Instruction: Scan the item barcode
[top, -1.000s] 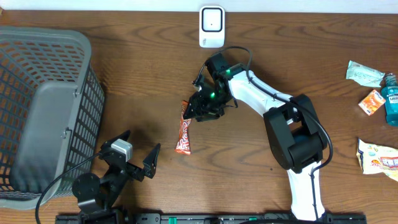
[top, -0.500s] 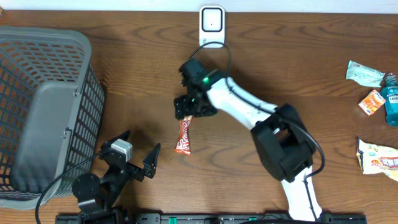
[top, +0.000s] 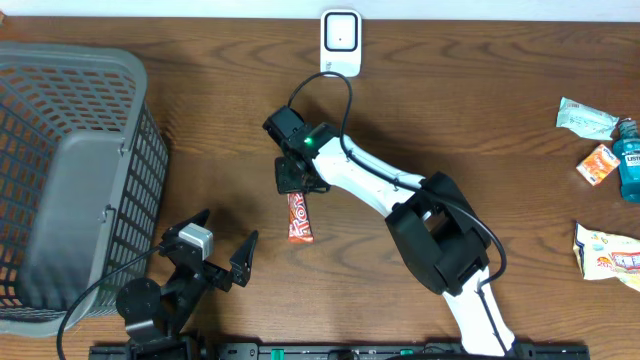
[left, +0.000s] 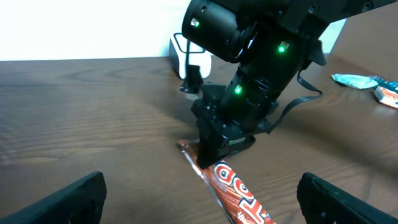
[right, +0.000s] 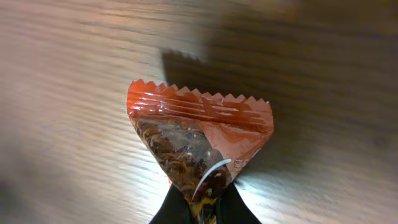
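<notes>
- The right gripper (top: 293, 181) is closed, and its jaws pinch one end of the snack bar (top: 299, 218).
- In the right wrist view, the two black fingertips (right: 219, 205) meet on the orange wrapper (right: 199, 140). The serrated crimp of the wrapper stands just beyond them.
- In the overhead view, the snack bar runs from the right gripper toward the near edge of the table (top: 200, 110). Its far end is under the jaws and its near end is free.
- In the left wrist view, the right gripper (left: 208, 152) comes down on the bar's upper end (left: 239, 193). The rest of the bar lies along the wood. It is not possible to tell whether the gripped end is off the surface.
- The barcode scanner (top: 341, 42) stands at the far edge of the table, well apart from the snack bar and behind the right gripper.
- The left gripper (top: 225, 240) has its jaws spread wide and holds nothing. It sits near the front edge, to the left of the snack bar and apart from it.
- A grey basket (top: 140, 150) occupies the left side of the table.
- Several packets (top: 585, 117) and a blue bottle (top: 628, 160) lie at the right edge.
</notes>
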